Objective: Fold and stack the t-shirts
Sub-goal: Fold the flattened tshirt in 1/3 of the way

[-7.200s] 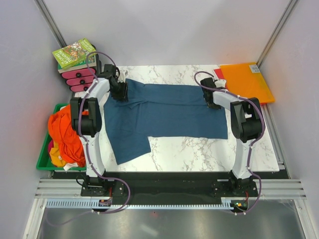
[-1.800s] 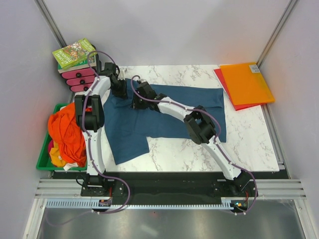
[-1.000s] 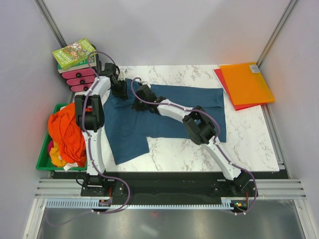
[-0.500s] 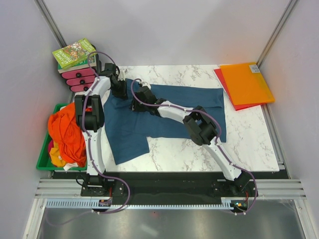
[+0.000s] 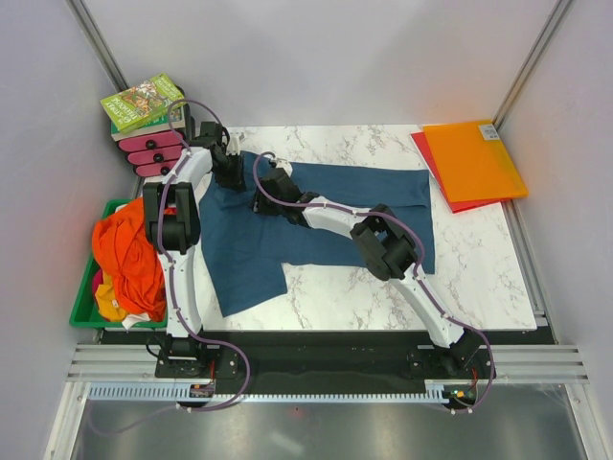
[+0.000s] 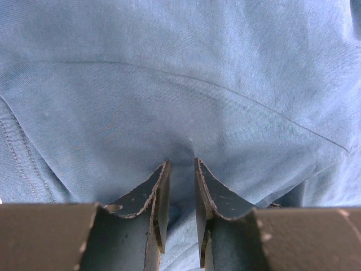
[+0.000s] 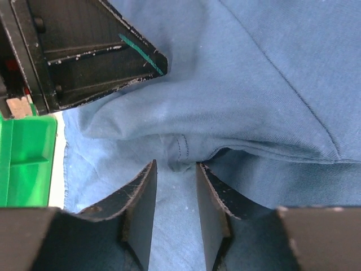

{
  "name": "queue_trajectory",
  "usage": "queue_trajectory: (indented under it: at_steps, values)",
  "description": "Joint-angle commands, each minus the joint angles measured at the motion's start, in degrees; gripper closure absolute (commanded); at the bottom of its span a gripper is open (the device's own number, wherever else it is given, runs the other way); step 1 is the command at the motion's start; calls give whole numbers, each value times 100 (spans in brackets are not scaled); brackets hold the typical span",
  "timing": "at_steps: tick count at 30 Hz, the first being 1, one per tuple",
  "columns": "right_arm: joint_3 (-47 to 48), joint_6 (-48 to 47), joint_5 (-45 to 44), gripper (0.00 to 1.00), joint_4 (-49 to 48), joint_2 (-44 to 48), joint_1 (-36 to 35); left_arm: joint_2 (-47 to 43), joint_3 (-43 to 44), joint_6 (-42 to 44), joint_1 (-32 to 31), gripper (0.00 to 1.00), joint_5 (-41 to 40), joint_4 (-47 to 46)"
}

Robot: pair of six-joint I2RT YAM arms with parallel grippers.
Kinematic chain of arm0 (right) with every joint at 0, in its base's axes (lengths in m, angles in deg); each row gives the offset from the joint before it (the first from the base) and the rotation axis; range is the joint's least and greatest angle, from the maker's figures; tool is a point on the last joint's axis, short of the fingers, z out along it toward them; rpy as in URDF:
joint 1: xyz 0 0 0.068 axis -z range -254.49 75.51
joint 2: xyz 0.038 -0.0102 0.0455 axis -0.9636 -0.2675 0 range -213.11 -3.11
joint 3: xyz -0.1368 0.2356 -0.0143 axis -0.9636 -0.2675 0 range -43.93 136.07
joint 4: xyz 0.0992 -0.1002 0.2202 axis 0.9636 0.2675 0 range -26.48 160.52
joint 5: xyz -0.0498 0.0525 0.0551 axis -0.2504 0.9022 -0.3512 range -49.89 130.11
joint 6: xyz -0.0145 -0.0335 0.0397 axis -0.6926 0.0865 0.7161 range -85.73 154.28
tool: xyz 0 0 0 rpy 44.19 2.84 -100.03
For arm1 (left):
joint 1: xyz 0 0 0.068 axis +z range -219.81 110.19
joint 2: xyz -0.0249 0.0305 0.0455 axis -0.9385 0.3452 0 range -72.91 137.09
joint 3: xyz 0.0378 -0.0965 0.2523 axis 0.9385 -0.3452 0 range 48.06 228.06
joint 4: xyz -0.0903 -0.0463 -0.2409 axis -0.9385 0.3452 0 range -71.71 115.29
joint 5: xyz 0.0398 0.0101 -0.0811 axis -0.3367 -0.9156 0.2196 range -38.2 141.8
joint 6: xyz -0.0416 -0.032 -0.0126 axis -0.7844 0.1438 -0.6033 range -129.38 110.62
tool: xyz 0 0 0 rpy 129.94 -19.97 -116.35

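Note:
A dark teal-blue t-shirt (image 5: 335,216) lies spread on the marble table, one sleeve hanging toward the near left. My left gripper (image 5: 235,172) is at its far left corner. In the left wrist view, the left gripper (image 6: 180,164) is part open over the t-shirt (image 6: 169,84). My right arm reaches across the shirt, and my right gripper (image 5: 261,184) is just right of the left one. Up close, the right gripper (image 7: 176,165) is open. Flat cloth lies under it, and a stitched hem fold (image 7: 180,149) sits at its tips. Orange t-shirts (image 5: 124,254) are piled at the left.
The orange pile fills a green bin (image 5: 84,311) off the table's left edge. A book (image 5: 144,101) rests on pink boxes (image 5: 153,149) at the far left. Orange and red folders (image 5: 474,158) lie at the far right corner. The left gripper's body (image 7: 84,51) is close to my right fingers.
The right arm crossed from the shirt's right edge to its upper left. In the last second its jaws went from shut to open. The left gripper has closed partway.

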Motion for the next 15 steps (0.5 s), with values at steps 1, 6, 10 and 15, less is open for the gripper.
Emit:
queue_trajectory:
  at_steps: [1,6,10,15]
  values:
    - [-176,158,-310,61,81,-80,8,-56,-116,118,13,69,106,44]
    - [-202,272,-372,70,63,-133,-10,-47,-143,126,13,69,107,27]
    - [-298,281,-459,78,11,-80,-1,-56,-160,135,13,69,107,18]
    - [-456,255,-504,89,-42,43,-27,-56,-187,126,13,69,150,9]
